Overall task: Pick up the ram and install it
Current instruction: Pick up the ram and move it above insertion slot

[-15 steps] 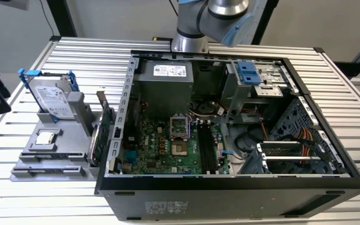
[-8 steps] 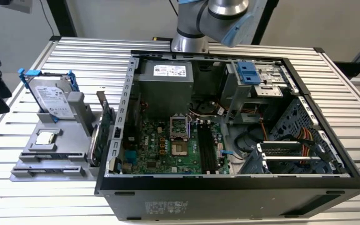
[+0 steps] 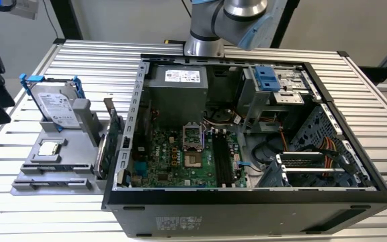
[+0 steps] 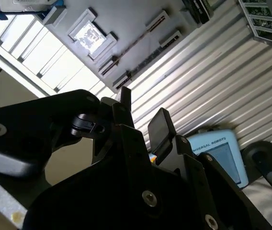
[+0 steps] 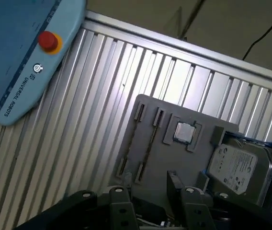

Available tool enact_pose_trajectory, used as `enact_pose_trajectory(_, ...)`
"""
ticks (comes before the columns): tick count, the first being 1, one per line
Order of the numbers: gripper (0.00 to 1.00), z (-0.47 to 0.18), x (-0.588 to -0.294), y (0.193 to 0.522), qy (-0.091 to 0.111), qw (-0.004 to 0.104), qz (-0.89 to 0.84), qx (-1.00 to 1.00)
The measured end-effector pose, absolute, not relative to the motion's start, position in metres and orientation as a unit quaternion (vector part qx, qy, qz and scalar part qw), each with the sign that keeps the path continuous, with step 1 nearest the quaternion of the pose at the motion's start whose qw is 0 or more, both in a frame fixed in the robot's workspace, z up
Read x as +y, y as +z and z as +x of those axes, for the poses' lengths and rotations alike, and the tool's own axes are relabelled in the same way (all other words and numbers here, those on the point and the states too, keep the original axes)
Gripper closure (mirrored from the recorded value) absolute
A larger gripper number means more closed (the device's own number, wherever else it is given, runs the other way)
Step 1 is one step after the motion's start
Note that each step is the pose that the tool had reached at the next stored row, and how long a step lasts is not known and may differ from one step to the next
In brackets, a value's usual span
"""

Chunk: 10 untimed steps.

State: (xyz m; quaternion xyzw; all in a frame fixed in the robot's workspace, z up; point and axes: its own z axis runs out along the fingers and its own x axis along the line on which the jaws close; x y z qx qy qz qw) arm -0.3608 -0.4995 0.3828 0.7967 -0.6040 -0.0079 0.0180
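Ram (image 5: 149,143) shows to you as a thin dark line, standing on edge in a slot of the grey holder (image 5: 193,163). You see it edge-on in both wrist views (image 4: 133,44), with nothing touching it.

Reading the exterior view from its left, you come first to that holder on the ribbed table (image 3: 355,101). On it a silver hard drive (image 3: 54,106) stands upright in a blue frame, and a processor chip (image 3: 48,147) lies flat in front of the drive. A green card (image 3: 115,136) stands on edge along the holder's side nearest the computer case (image 3: 137,101). The case lies open just beside the holder. Its motherboard (image 3: 180,161) is exposed, and the long black slots (image 3: 221,156) are bare. The arm (image 3: 237,15) stands behind the case.

In the second wrist view, your gripper (image 4: 143,106) hangs well above the holder. Its jaws are parted with a clear gap, and the table shows between the fingertips (image 4: 161,120). They hold nothing and touch nothing. A blue pendant (image 5: 21,57) lies on the table near the holder.
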Motion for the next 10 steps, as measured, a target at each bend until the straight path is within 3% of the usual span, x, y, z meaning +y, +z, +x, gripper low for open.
enact_pose_trajectory(10,0.00,-0.361,-0.500,0.372,-0.009,0.017,0.740,-0.673)
